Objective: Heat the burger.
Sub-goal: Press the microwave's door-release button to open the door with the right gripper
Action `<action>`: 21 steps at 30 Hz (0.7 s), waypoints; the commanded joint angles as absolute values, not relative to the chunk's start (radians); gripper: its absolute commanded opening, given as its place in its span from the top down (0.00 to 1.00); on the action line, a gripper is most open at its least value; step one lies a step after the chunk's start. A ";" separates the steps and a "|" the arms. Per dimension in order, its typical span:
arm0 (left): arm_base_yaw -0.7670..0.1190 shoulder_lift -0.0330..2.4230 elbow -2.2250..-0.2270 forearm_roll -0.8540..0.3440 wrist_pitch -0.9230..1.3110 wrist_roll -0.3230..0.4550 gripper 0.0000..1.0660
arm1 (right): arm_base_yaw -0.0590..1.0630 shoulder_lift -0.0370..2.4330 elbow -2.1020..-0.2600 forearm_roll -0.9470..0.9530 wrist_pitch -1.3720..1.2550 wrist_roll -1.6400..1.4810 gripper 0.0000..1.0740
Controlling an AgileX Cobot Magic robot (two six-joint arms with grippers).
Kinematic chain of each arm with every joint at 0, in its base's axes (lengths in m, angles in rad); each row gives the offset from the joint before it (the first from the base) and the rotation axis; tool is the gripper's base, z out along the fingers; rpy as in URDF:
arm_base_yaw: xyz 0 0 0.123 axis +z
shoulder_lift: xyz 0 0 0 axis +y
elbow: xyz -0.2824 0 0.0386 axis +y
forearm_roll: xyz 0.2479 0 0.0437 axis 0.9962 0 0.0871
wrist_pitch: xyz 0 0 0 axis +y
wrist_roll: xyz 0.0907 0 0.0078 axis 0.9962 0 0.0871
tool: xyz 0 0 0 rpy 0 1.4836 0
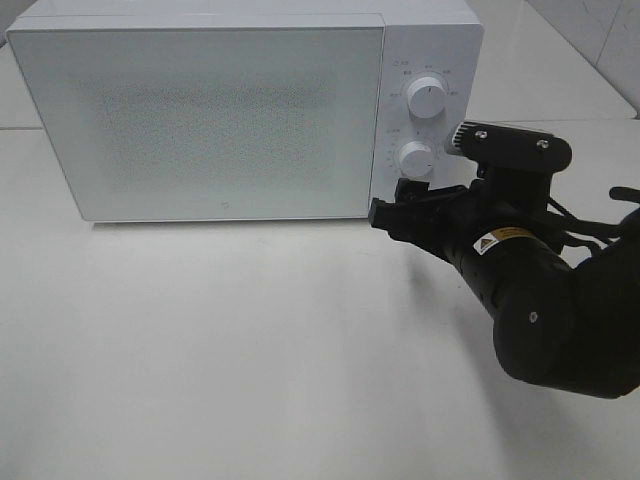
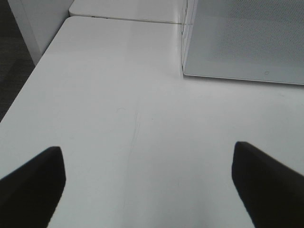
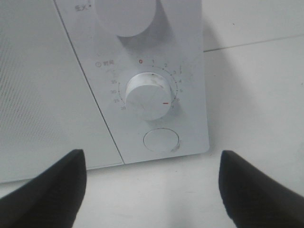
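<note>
Right gripper (image 3: 153, 164) wide, near timer knob (image 3: 147, 96) at microwave (image 1: 200, 110) right edge.

We see right arm (image 1: 545, 300) at mid-right of the high view, black, elbow low, reaching toward upper left. Its right gripper (image 1: 392, 203) has jaws wide apart, empty. Our left gripper (image 2: 147, 152) has fingers (image 2: 33, 185) spread wide too, gripping nothing.

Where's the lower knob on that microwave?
In the high view, the lower knob sits on the microwave's right-hand panel, directly below the upper knob, with the black robot arm close in front of it.
</note>
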State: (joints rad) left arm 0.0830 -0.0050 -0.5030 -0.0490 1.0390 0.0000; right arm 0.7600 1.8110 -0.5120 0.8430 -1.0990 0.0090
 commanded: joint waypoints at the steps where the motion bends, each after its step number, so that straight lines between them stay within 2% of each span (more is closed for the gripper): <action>1: 0.079 -0.024 -0.499 -0.052 1.037 0.000 0.18 | 0.763 1.809 -0.519 0.841 -1.091 0.170 0.32; 4: 0.079 -0.024 -0.499 -0.052 1.037 0.000 0.18 | 0.763 1.809 -0.519 0.841 -1.083 0.490 0.40; 5: 0.079 -0.024 -0.499 -0.052 1.037 0.000 0.18 | 0.763 1.809 -0.519 0.841 -1.083 0.490 0.40; 7: 0.079 -0.024 -0.499 -0.052 1.037 0.000 0.18 | 0.763 1.809 -0.519 0.841 -1.083 0.718 0.47; 9: 0.079 -0.024 -0.499 -0.052 1.037 0.000 0.18 | 0.763 1.809 -0.519 0.841 -1.083 0.795 0.50; 10: 0.079 -0.024 -0.499 -0.052 1.037 0.000 0.18 | 0.763 1.809 -0.519 0.841 -1.080 0.923 0.57; 13: 0.079 -0.024 -0.499 -0.052 1.037 0.000 0.18 | 0.763 1.809 -0.519 0.841 -1.079 0.976 0.61; 15: 0.079 -0.024 -0.499 -0.052 1.037 0.000 0.18 | 0.763 1.809 -0.519 0.841 -1.066 1.131 0.73; 16: 0.079 -0.024 -0.499 -0.052 1.037 0.000 0.18 | 0.763 1.809 -0.519 0.841 -1.066 1.131 0.73; 17: 0.079 -0.024 -0.499 -0.052 1.037 0.000 0.18 | 0.763 1.809 -0.519 0.841 -1.044 1.212 0.81; 19: 0.079 -0.024 -0.499 -0.052 1.037 0.000 0.18 | 0.763 1.809 -0.519 0.841 -1.028 1.243 0.85; 21: 0.079 -0.024 -0.499 -0.052 1.037 0.000 0.18 | 0.763 1.809 -0.519 0.841 -0.975 1.315 0.95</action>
